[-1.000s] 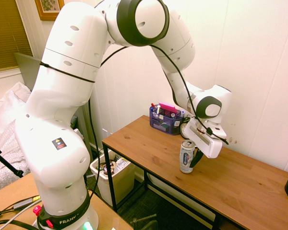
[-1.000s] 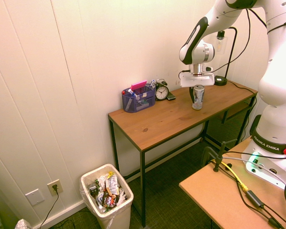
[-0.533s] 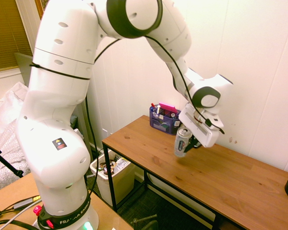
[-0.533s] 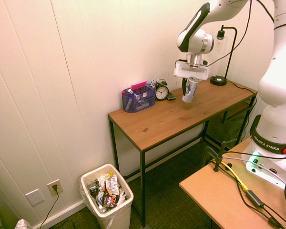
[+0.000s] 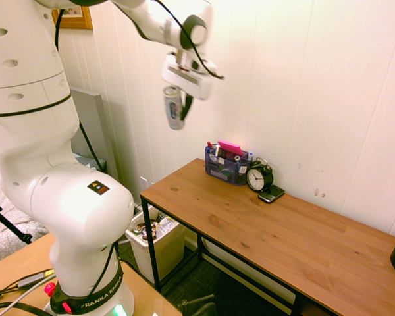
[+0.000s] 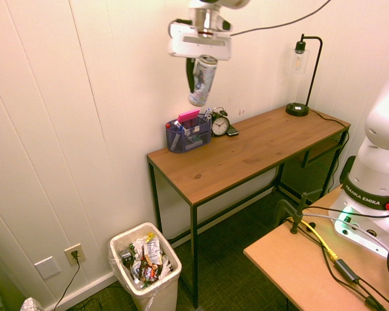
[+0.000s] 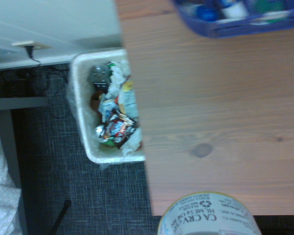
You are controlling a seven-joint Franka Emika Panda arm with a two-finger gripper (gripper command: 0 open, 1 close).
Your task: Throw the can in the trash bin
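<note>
Silver-white, the slim aluminium drink can [image 6: 201, 81] hung clamped near its top in the pincer [image 6: 198, 65], high above the wooden desk; it looked light, thin-walled and easily dented.

The room is bright with warm, yellow light. The white wall [image 6: 104, 97] glows and the shiny white arm [image 5: 66, 197] has soft glare. The wrist view is bluish and blurry, and the can [image 7: 208, 215] at 6 o'clock looks fuzzy.
</note>
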